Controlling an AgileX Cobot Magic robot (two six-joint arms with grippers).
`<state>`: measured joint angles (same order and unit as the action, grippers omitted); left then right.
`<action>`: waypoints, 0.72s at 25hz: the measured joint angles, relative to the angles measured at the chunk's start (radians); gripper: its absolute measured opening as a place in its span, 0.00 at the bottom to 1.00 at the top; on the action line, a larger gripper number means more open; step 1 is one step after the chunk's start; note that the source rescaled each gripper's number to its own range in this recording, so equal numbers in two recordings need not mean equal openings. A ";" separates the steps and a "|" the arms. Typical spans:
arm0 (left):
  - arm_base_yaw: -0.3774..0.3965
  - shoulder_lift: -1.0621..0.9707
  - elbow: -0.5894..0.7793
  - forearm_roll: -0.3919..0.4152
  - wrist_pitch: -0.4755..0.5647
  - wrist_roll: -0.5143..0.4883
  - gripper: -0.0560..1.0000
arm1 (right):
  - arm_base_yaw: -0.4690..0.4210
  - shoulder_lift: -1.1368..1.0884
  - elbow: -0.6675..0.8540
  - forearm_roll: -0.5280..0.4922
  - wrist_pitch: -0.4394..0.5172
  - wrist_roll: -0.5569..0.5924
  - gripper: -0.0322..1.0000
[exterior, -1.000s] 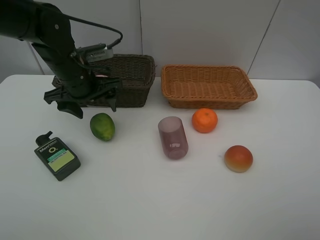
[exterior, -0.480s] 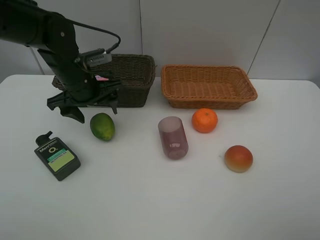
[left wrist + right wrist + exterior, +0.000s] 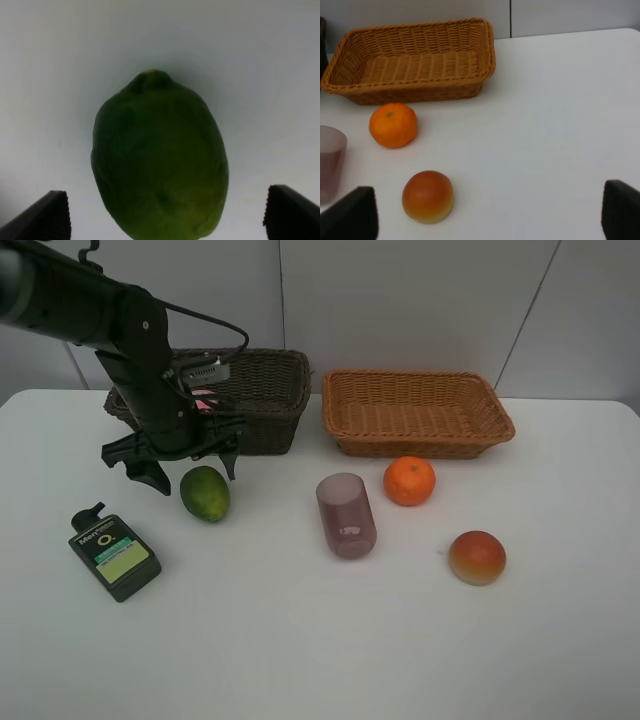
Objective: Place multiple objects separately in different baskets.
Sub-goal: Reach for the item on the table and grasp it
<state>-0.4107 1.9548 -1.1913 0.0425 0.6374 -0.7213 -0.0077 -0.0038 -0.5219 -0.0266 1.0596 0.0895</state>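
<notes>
The green oval fruit (image 3: pixel 205 493) lies on the white table; it fills the left wrist view (image 3: pixel 159 160). My left gripper (image 3: pixel 190 466) is open just above and behind it, a finger on either side. A pink bottle (image 3: pixel 204 395) shows inside the dark brown basket (image 3: pixel 260 390). The light tan basket (image 3: pixel 417 410) is empty. The orange (image 3: pixel 409 481), the purple cup (image 3: pixel 346 515) on its side, the red-orange fruit (image 3: pixel 477 557) and the black bottle (image 3: pixel 114 553) lie on the table. My right gripper is open in the right wrist view (image 3: pixel 490 220), empty, away from the objects.
The white table (image 3: pixel 320 640) ends at a pale wall behind the baskets. The black left arm (image 3: pixel 120 330) reaches in from the upper left, in front of the dark basket.
My left gripper has moved down over the green fruit. The other objects have not moved.
</notes>
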 joint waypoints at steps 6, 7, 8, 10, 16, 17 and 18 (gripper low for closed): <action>0.000 0.031 -0.008 0.001 0.003 -0.001 1.00 | 0.000 0.000 0.000 0.000 0.000 0.000 0.94; 0.000 0.035 -0.014 0.004 0.003 -0.001 1.00 | 0.000 0.000 0.000 0.000 0.000 0.000 0.94; 0.000 0.038 -0.018 0.004 0.003 -0.001 1.00 | 0.000 0.000 0.000 0.000 0.000 0.000 0.94; 0.000 0.042 -0.021 0.006 0.000 -0.001 1.00 | 0.000 0.000 0.000 0.000 0.000 0.000 0.94; 0.000 0.071 -0.021 0.008 0.000 -0.001 1.00 | 0.000 0.000 0.000 0.000 0.000 0.000 0.94; 0.000 0.078 -0.021 0.008 0.000 -0.001 1.00 | 0.000 0.000 0.000 0.000 0.000 0.000 0.94; 0.000 0.084 -0.021 0.008 0.000 -0.001 1.00 | 0.000 0.000 0.000 0.000 0.000 0.000 0.94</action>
<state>-0.4107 2.0383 -1.2125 0.0506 0.6377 -0.7221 -0.0077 -0.0038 -0.5219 -0.0266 1.0596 0.0895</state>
